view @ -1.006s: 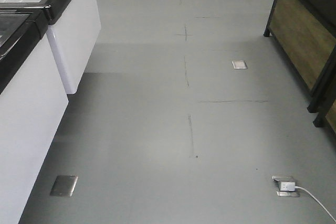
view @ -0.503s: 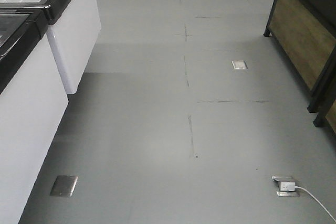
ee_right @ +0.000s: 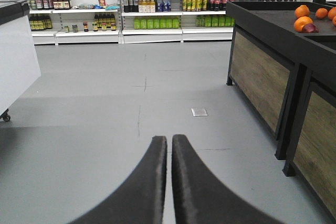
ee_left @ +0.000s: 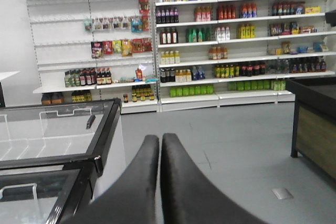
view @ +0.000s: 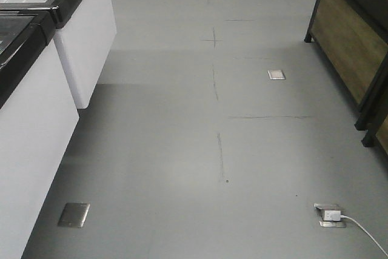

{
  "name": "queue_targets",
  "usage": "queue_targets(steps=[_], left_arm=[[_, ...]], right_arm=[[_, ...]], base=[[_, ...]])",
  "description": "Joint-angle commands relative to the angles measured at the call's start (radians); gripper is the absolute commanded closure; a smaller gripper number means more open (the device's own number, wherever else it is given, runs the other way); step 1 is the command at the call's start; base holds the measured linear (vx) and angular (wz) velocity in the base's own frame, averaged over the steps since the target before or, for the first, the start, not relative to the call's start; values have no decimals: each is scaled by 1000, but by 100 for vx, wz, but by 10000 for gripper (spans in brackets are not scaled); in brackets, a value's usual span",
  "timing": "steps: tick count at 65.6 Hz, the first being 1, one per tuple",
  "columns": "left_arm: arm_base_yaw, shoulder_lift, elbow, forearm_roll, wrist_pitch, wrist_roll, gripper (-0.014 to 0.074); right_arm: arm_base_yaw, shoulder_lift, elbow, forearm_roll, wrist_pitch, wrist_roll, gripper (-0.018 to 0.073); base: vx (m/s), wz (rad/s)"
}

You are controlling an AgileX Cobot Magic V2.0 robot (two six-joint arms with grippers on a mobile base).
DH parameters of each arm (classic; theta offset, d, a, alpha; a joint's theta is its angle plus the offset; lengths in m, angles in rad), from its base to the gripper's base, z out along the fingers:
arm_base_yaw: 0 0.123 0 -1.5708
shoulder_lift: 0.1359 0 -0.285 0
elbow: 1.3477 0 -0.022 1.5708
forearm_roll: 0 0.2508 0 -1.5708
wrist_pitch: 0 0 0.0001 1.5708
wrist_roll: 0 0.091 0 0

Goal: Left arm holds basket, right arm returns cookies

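Holding nothing in left end effector (ee_left: 160, 153), fingers pressed flat together; same with right end effector (ee_right: 169, 153). Aiming both forward over open floor (view: 182, 150), past a freezer (ee_left: 52, 124), toward stocked shelves (ee_left: 220, 40), probably tucked for driving. No basket or cookies visible anywhere, so nothing to grip yet.

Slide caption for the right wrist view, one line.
Right pincer shut and empty over a grey aisle, facing stocked shelves; oranges on a dark stand.

The left arm (ee_left: 131, 195) and right arm (ee_right: 142, 195) each end in 2 tapered matte-black jaws.
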Motion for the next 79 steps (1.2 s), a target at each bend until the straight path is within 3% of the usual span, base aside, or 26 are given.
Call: queue_targets(steps=[1, 14, 39, 52, 67, 79], left_arm=[[-8, 42, -29, -8, -69, -6, 589], [-8, 106, -29, -8, -72, -8, 531], [-6, 125, -29, 26, -79, -8, 191], [3, 126, -29, 18, -86, -9, 121], [144, 125, -29, 17, -82, -130, 125], [283, 123, -29, 17, -58, -174, 125]], right_arm=[[-1, -13, 18, -3, -72, -6, 568], [-1, -13, 18, -3, -72, -6, 568], [-1, -13, 18, -3, -72, -6, 568], [-1, -13, 18, -3, -72, -6, 568], [-1, -13, 18, -3, -72, -6, 568], [-1, -13, 18, -3, -72, -6, 568]], base=[[0, 0], [0, 0], [0, 0], [0, 0], [0, 0], [0, 0]])
